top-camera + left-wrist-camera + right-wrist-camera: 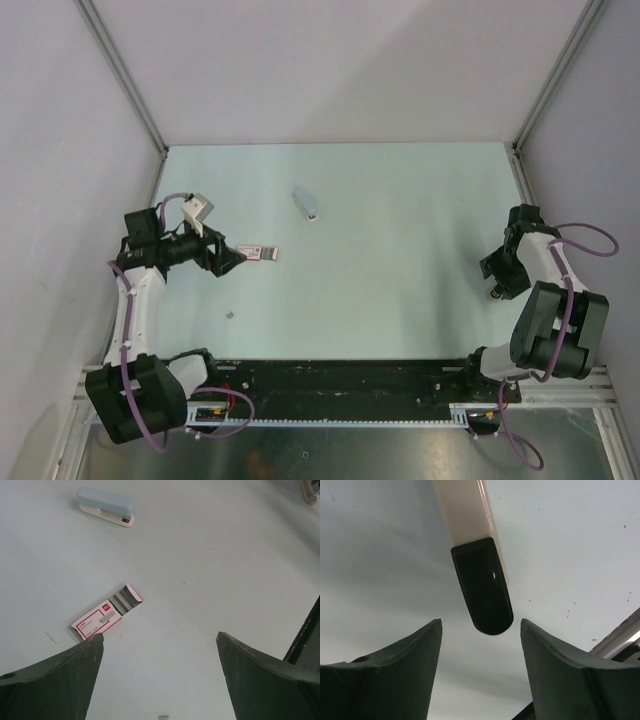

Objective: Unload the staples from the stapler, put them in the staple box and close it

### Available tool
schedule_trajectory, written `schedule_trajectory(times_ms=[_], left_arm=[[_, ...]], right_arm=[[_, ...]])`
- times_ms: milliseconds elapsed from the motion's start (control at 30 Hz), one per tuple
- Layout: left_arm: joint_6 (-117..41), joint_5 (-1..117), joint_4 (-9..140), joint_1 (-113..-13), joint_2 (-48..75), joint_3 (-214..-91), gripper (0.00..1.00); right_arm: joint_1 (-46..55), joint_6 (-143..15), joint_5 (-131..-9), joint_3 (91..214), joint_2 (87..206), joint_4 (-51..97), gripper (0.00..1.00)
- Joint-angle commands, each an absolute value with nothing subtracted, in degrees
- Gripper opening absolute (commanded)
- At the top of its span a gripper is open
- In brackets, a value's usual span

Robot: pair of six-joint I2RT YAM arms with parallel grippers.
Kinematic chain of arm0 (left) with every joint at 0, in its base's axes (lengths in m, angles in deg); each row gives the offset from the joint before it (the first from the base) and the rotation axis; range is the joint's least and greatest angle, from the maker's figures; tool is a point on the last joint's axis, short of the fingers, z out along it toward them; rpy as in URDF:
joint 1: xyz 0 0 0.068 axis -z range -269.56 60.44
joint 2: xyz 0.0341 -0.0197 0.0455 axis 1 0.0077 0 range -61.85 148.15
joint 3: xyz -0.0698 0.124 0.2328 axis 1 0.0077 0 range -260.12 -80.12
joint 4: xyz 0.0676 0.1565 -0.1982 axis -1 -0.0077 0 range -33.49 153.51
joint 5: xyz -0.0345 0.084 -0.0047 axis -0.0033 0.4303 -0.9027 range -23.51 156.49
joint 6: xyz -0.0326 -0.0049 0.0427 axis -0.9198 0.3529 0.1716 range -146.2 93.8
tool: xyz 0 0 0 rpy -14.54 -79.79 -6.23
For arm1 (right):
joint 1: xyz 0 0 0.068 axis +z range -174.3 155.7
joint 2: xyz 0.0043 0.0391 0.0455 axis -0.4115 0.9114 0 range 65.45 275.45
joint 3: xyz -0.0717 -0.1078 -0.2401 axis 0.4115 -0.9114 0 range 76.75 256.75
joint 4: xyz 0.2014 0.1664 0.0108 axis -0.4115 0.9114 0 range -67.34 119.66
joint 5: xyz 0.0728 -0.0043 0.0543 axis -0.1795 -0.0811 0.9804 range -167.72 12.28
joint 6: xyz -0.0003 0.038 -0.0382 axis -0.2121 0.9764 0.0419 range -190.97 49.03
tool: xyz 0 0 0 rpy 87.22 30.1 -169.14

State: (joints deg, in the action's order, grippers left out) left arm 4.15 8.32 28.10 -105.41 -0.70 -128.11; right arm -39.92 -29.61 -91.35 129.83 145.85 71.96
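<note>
Left gripper [160, 642] wide open, empty, hovering just short of the staple box [102, 617] (likely not the target). Stapler [106, 506] lies closed, well beyond it, mid-table. Right gripper [480, 625] also spread, empty, closing low over a black-tipped cream bar.

A pale green-white table [400, 230] is closed in by plain grey walls [330, 70], with slanted metal posts [122, 78] at the far corners. On its left half a flat red-and-white cardboard box [96, 621] lies face up, its inner tray slid partly out at one end to show grey rows inside. A small grey scrap [231, 314] lies apart from it, toward the near edge. A black rail [340, 380] runs along that edge. The right wrist view shows a cream bar with a glossy black rounded tip [484, 587].
</note>
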Motion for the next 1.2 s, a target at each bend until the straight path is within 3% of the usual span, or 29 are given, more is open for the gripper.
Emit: schedule_trajectory(times_ms=[0, 633, 1167], left_arm=[[2.71, 8.2, 29.5, -104.89, -0.51, -129.15, 0.99], [1.52, 13.43, 29.51, -104.9, -4.24, -128.38, 1.0], [-0.06, 17.22, 29.55, -104.94, -5.38, -127.81, 0.99]], right_arm=[[-40.29, -29.44, -94.06, 128.87, 147.82, 68.5, 0.64], [-37.89, -31.35, -95.81, 127.38, 149.93, 63.72, 0.04], [0.35, -23.71, -98.46, 135.62, 156.97, 61.91, 0.0]])
